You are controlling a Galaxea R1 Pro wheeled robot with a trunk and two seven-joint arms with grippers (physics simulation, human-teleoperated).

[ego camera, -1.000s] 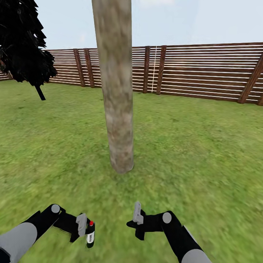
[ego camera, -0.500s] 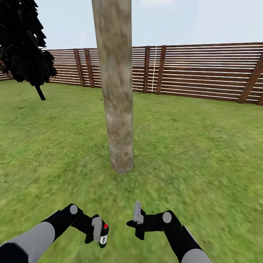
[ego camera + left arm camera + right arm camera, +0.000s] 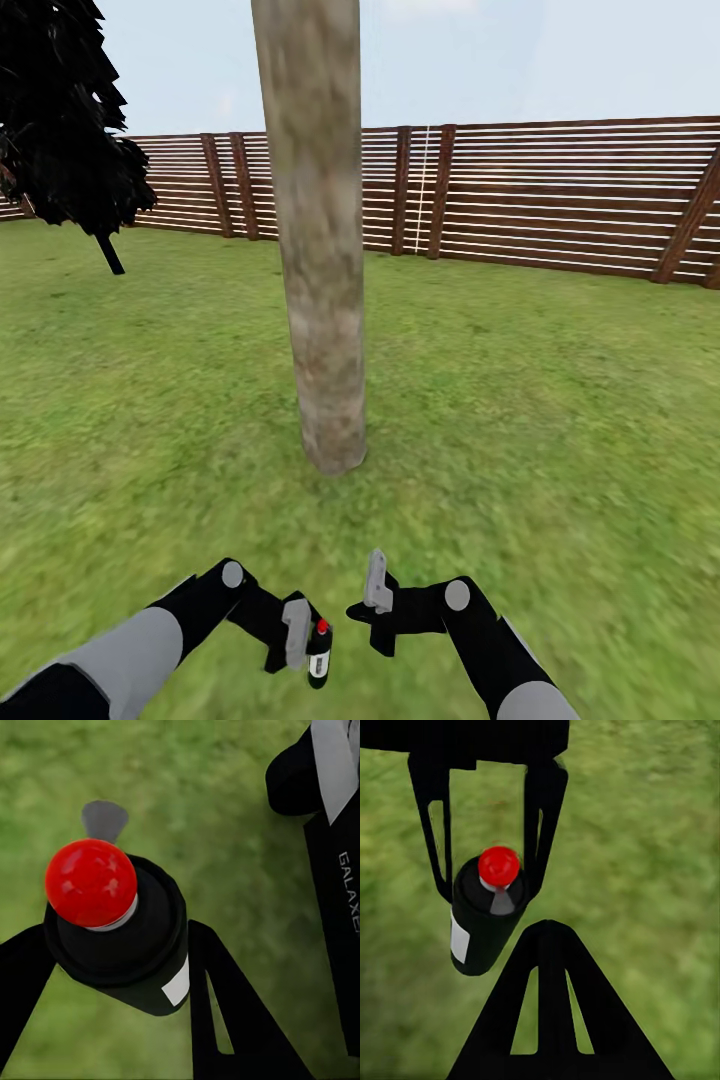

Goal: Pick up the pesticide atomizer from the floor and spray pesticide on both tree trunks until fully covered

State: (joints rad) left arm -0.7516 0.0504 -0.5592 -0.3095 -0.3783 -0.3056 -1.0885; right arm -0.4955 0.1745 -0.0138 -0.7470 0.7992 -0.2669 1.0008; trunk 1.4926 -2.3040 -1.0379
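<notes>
Pickup done: left pincer clamped on the pesticide atomizer, black body, red cap, held low over the lawn in front of the robot. Right pincer carries nothing; can't tell whether its fingers are apart. Tree trunk stands straight ahead, bark bare, no white specks visible. Spraying of both trunks looks entirely outstanding.

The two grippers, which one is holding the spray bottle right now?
The left gripper: its fingers clamp the black, red-capped pesticide atomizer. The right gripper holds nothing.
</notes>
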